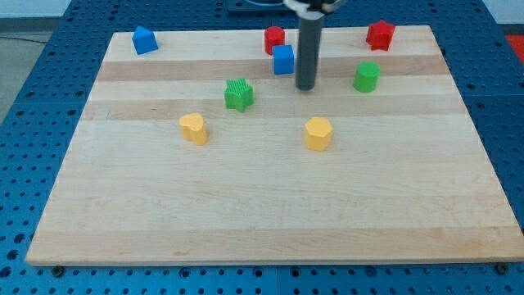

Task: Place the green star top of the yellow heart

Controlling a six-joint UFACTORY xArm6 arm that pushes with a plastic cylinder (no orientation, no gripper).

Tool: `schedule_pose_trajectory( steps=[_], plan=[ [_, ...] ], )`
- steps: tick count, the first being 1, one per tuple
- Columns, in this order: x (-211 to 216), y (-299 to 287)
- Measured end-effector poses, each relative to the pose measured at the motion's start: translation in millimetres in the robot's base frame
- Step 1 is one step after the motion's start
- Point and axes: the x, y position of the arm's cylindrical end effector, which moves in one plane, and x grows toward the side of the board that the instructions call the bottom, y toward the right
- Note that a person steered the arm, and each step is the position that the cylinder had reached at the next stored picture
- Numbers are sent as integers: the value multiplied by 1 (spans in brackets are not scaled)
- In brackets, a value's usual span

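While my tip (305,87) sits just right of the blue cube (283,60), the green star (238,94) is off to its left, up and right of the yellow heart (193,128) with a clear gap between them. No real tool here, just a bare rod holding nothing and touching no block. Also on the wooden tabletop (262,213): a yellow hexagon-ish block (318,133), green cylinder (367,77), two red blocks (274,38) (380,34), and another blue block (144,40) top left.

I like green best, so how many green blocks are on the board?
2. The green star sits left of my tip, above the yellow heart. The other green block sits right of my tip. None seem hidden.
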Motion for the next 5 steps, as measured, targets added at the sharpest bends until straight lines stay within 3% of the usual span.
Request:
schedule_pose_trajectory(
  steps=[4, 5],
  plan=[
    [21, -125],
    [36, -126]
  ],
)
